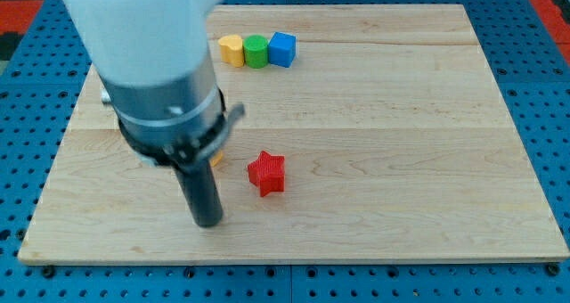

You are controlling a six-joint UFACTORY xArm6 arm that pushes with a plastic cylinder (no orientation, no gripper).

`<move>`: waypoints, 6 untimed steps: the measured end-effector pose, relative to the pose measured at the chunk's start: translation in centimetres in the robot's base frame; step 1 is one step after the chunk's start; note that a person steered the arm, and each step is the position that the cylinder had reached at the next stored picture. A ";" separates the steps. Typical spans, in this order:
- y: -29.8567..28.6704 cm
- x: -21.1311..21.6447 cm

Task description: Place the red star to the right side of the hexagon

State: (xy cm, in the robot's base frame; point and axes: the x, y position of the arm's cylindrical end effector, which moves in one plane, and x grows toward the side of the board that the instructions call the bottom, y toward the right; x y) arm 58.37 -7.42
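Note:
The red star (266, 173) lies on the wooden board (401, 143), a little below the board's middle. My tip (207, 223) rests on the board to the star's lower left, a short gap apart from it. A small orange-yellow piece (215, 158) peeks out behind the rod, left of the star; its shape is hidden by the arm. At the view's top stand three blocks in a touching row: a yellow block (232, 50), a green round block (256, 51) and a blue cube (281, 49).
The arm's large grey and white body (151, 62) covers the board's upper left part. A blue pegboard surface (543, 89) surrounds the board.

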 end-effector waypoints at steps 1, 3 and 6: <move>2.5 -2.1; 4.8 -5.0; 13.8 -5.0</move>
